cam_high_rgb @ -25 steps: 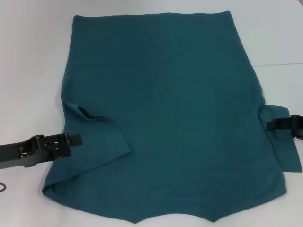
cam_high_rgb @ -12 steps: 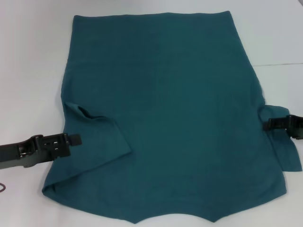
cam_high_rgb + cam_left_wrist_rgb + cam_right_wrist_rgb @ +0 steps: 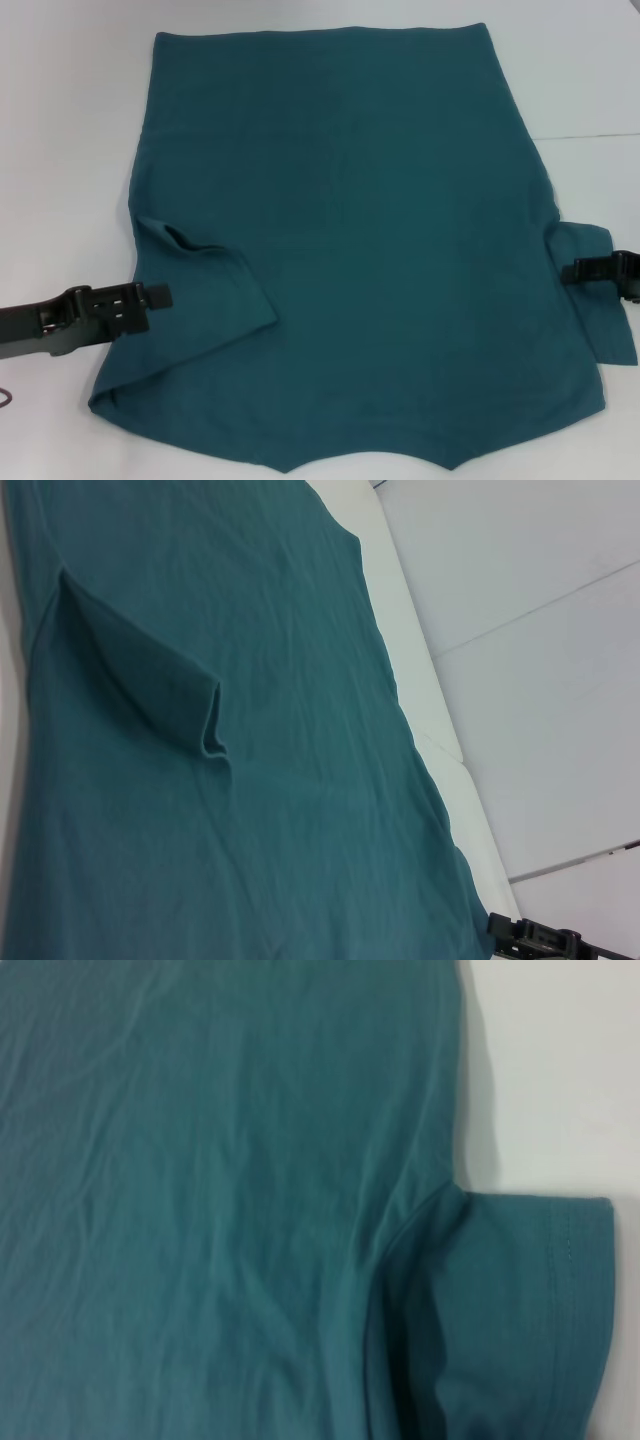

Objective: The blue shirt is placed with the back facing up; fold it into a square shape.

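Note:
The blue shirt [image 3: 370,230] lies flat on the white table [image 3: 60,120], plain side up. Its left sleeve [image 3: 205,300] is folded inward over the body and shows as a raised flap [image 3: 170,695] in the left wrist view. On the other side, the right sleeve [image 3: 595,300] still sticks out past the body; the right wrist view shows this sleeve [image 3: 520,1310] and its armpit seam. My left gripper [image 3: 158,295] reaches in from the left at the edge of the folded sleeve. My right gripper [image 3: 572,270] hovers over the right sleeve and also appears in the left wrist view [image 3: 520,932].
Bare white table [image 3: 560,1060] surrounds the shirt on the left, right and far sides. A seam line in the table [image 3: 590,136] runs off to the right. A small dark cable loop [image 3: 5,397] lies at the near left edge.
The right gripper edged inward over the sleeve, then drew back a little to the right and lower. The left arm and the shirt have stayed put.

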Robot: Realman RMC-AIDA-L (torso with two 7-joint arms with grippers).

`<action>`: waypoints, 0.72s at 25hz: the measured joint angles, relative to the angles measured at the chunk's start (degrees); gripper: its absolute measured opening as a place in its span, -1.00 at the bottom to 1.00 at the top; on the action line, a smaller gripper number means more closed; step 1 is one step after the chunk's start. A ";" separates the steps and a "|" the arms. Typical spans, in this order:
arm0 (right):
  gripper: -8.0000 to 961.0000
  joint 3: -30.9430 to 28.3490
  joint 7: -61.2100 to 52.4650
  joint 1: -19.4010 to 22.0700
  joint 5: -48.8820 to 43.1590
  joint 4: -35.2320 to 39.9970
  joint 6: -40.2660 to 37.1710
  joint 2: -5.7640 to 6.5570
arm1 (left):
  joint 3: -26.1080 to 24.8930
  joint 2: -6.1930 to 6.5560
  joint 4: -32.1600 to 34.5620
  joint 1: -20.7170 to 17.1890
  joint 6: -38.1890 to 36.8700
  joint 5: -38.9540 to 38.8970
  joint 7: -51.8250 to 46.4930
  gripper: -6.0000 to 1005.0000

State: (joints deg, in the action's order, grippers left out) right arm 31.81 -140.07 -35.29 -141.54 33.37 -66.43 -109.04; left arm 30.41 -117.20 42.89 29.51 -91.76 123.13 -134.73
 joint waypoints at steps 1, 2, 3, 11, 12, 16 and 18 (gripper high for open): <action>0.56 0.00 0.04 0.01 0.00 0.00 0.08 -0.02 | 0.00 -0.01 0.00 -0.01 0.00 0.02 -0.01 0.47; 0.56 -0.01 0.13 0.02 0.02 -0.01 0.16 -0.12 | 0.00 -0.02 0.00 -0.03 0.00 0.03 -0.01 0.47; 0.56 -0.06 0.26 0.01 0.08 0.00 0.26 -0.27 | 0.00 -0.02 0.00 -0.03 0.00 0.03 -0.01 0.47; 0.54 -0.28 -0.11 -0.35 0.27 0.49 -0.19 -0.69 | 0.00 -0.05 0.00 -0.20 -0.31 0.01 -0.01 0.47; 0.54 -0.37 -0.11 -0.24 0.39 0.63 -0.38 -0.63 | 0.00 -0.05 0.00 -0.21 -0.37 0.02 -0.01 0.47; 0.44 -0.33 -0.20 -0.02 0.25 0.70 -0.60 -0.36 | 0.00 -0.05 0.00 -0.24 -0.47 0.02 -0.01 0.47; 0.25 -0.16 -0.23 0.05 0.16 0.71 -0.62 -0.35 | 0.00 -0.05 0.00 -0.25 -0.45 0.02 -0.01 0.47</action>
State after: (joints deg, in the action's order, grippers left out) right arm 31.65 -140.30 -35.24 -141.39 34.08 -67.05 -109.38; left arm 30.41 -117.25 42.89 29.27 -92.21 123.15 -134.74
